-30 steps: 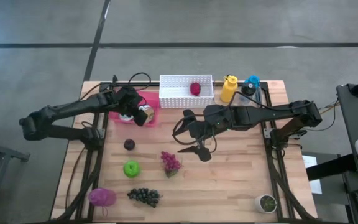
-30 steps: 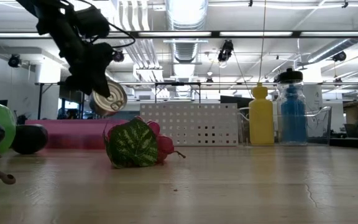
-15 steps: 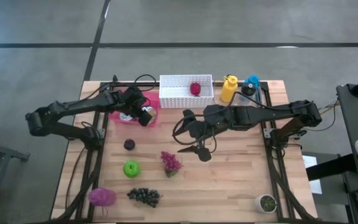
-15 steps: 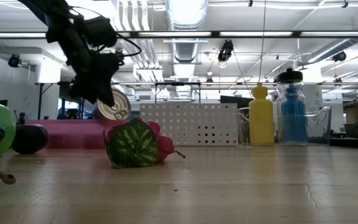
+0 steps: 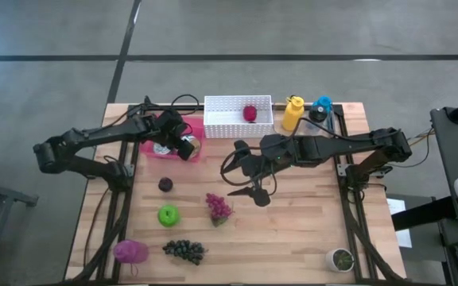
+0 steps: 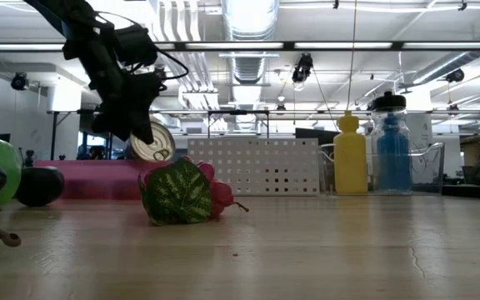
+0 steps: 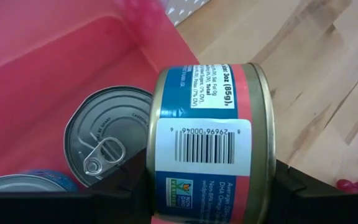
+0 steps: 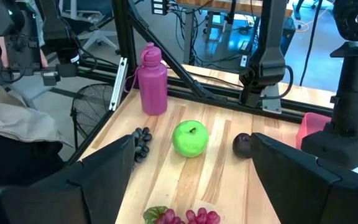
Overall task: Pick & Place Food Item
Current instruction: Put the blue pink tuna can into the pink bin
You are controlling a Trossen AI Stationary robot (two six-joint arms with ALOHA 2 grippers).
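Observation:
My left gripper (image 5: pixel 183 146) is shut on a small can (image 7: pixel 204 143) with a pink label and barcode, just above the pink bin (image 5: pixel 196 127) at the far left. Inside the bin lie a silver pull-tab can (image 7: pixel 104 149) and a blue-topped one (image 7: pixel 17 184). My right gripper (image 5: pixel 246 193) hangs open above mid-table, holding nothing. On the wood below it lie red grapes (image 5: pixel 219 206), a green apple (image 5: pixel 168 214) and a dark plum (image 5: pixel 165 184). My left gripper pinches the can between its two fingers, one on each flat end (image 7: pixel 158 180). The fingers slant steeply down from the table's left. The can lies on its side, lifted clear over the bin, its pull-tab lid (image 6: pixel 152 143) facing the table's near edge.
A white perforated basket (image 5: pixel 223 119) with a red item (image 5: pixel 250 113) stands at the far middle, with a yellow bottle (image 5: pixel 293 113) and a blue one (image 5: pixel 322 106) to its right. Dark grapes (image 5: pixel 184 250) and a purple bottle (image 5: pixel 130 251) lie near left; a small pot (image 5: pixel 341 259) sits near right.
My left gripper has sunk a little toward the pink bin with the can still held, then kept still. The can hangs lower over the bin than before.

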